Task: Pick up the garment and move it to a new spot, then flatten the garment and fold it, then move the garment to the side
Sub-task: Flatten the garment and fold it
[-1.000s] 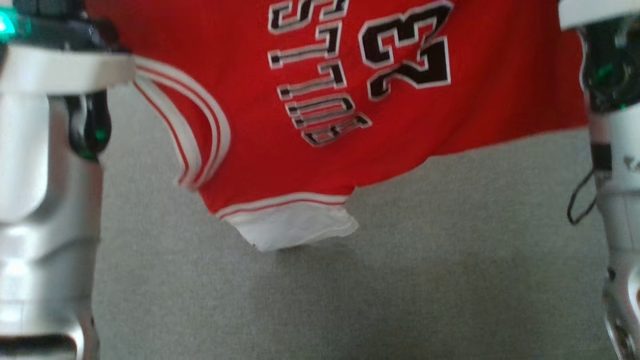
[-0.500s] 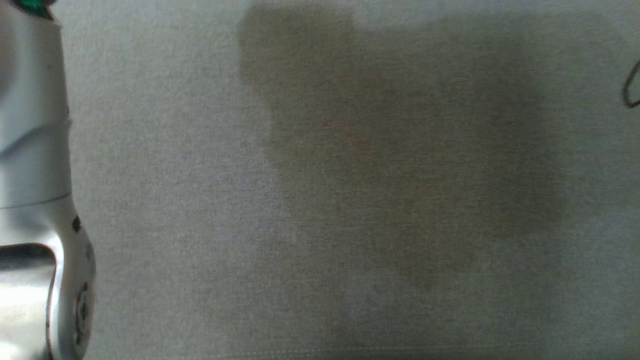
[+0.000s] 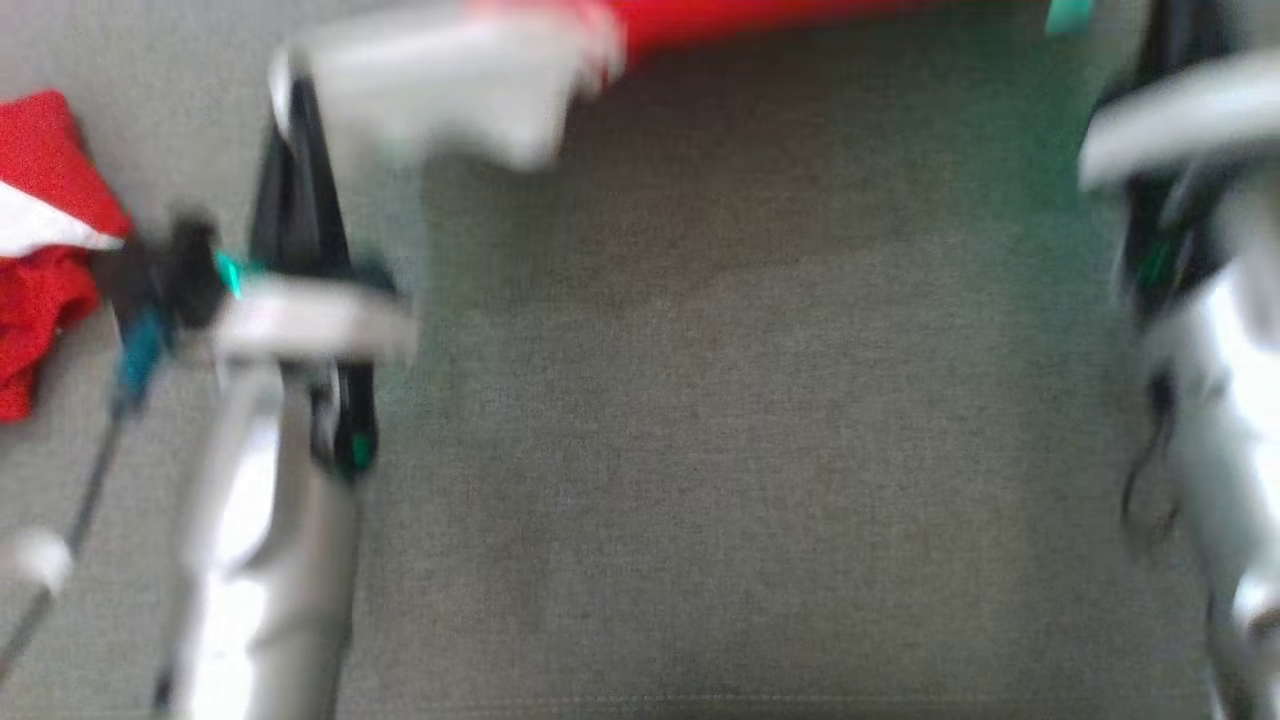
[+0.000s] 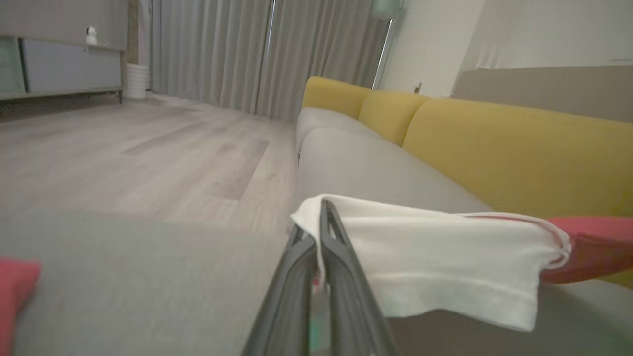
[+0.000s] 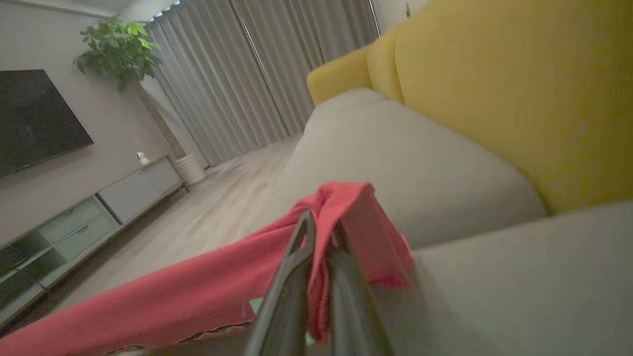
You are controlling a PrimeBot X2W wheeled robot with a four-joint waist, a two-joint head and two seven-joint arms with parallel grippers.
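Note:
The garment is a red jersey with white trim. In the blurred head view its red edge [image 3: 750, 15] runs along the top, stretched above the grey seat. My left gripper [image 4: 316, 232] is shut on the white hem [image 4: 435, 252], and the red cloth [image 4: 588, 242] trails off to the right. In the head view the left gripper's dark fingers [image 3: 295, 170] rise to the same white corner [image 3: 450, 70]. My right gripper [image 5: 321, 232] is shut on a red corner of the garment [image 5: 198, 296], which sags away to the lower left. The right arm [image 3: 1200, 330] is a blur at the right edge.
The grey sofa seat [image 3: 750, 450] lies below both arms, with yellow back cushions [image 4: 519, 148] behind. A bunch of red and white cloth [image 3: 40, 250] lies on the seat at the left. Beyond the sofa are the wooden floor [image 4: 148, 148], a low cabinet [image 5: 99, 207] and curtains.
My arms have swung sharply down. The jersey's printed front filled the top a second ago; now only a red edge shows there. Both arms are back in view, blurred with motion.

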